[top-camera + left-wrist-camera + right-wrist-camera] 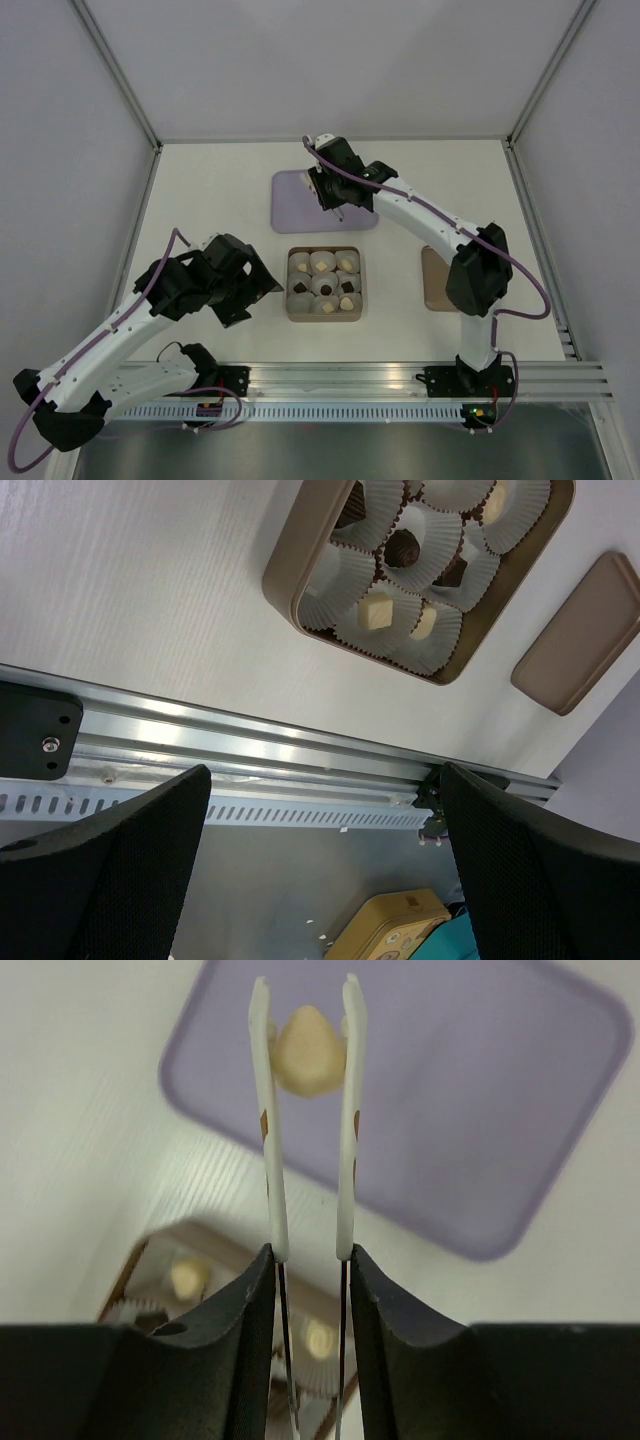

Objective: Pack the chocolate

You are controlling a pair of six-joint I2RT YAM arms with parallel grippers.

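The right end effector point(310, 1256) is clamped on a pair of slim tongs point(349, 1110), its two fingers pressing the blades in from either side. At the far tips the tongs pinch one pale cream chocolate point(308, 1052), which hangs above the purple tray point(480, 1110). From the top view this arm reaches across to that tray, which lies on the white surface point(200, 200) just beyond the brown box point(290, 302). The box is packed with white paper cups point(405, 575), and several of them hold the other chocolates point(377, 611) — some cream, some dark brown — though a full count is not clear from these views. A flat brown lid point(580, 635) lies on the surface to the right of the box, apart from it, partly hidden under the right arm in the top view. The left end effector point(325, 770) holds nothing; its fingers point(130, 865) are spread wide, and it hangs near the left side of the box, facing the metal rail point(250, 745) at the near edge.
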